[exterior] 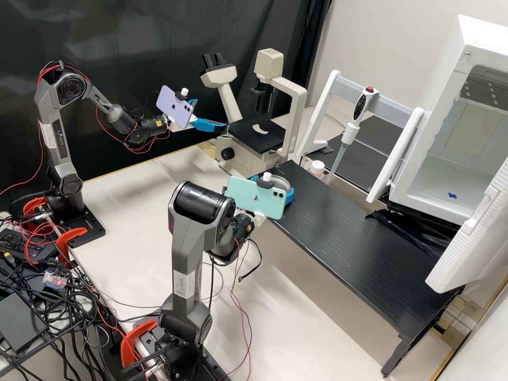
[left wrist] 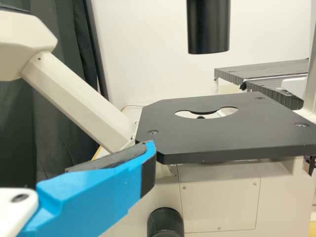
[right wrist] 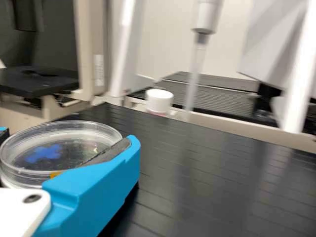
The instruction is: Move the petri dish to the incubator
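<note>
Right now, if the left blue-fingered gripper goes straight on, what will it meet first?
Likely the flat black stage of the cream microscope, or its body just below; depth is unclear.

The room is bright to me, and the light looks soft. On the pale bench (exterior: pixel 132 196) lie wide, weak shadows without a hard edge. The dark curtain (exterior: pixel 132 32) gives back a dull shine. In the right wrist view, pale glare stretches over the black platform (right wrist: pixel 197 173), and the pipette (right wrist: pixel 205 17) is blurred.
</note>
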Action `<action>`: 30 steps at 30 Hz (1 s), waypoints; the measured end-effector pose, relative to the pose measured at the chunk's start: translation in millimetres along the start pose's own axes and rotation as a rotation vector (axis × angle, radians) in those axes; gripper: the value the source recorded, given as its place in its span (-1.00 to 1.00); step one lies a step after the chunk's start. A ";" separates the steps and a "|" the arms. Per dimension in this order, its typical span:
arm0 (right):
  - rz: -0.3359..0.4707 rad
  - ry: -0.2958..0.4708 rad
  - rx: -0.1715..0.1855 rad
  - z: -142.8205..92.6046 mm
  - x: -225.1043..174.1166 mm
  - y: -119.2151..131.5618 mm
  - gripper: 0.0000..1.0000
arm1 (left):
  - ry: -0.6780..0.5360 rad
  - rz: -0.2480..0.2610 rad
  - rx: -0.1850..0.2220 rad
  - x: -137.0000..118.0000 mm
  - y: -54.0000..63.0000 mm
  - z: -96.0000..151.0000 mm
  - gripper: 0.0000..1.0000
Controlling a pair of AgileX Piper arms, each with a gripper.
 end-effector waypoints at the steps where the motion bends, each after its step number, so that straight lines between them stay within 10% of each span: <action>1: 0.006 0.000 -0.009 5.8 -1.7 8.1 -1.00 | 0.000 0.000 0.000 0.0 0.0 0.0 1.00; 7: 0.181 -0.124 0.072 43.1 -16.0 57.6 -1.00 | 0.000 0.000 0.000 0.0 0.0 0.0 1.00; 18: 0.440 -0.190 0.073 88.6 -7.1 148.8 -1.00 | 0.000 0.000 0.000 0.0 0.0 0.0 1.00; 30: 0.478 -0.295 0.089 117.4 45.9 206.7 -1.00 | 0.000 0.000 0.000 0.0 0.0 0.0 1.00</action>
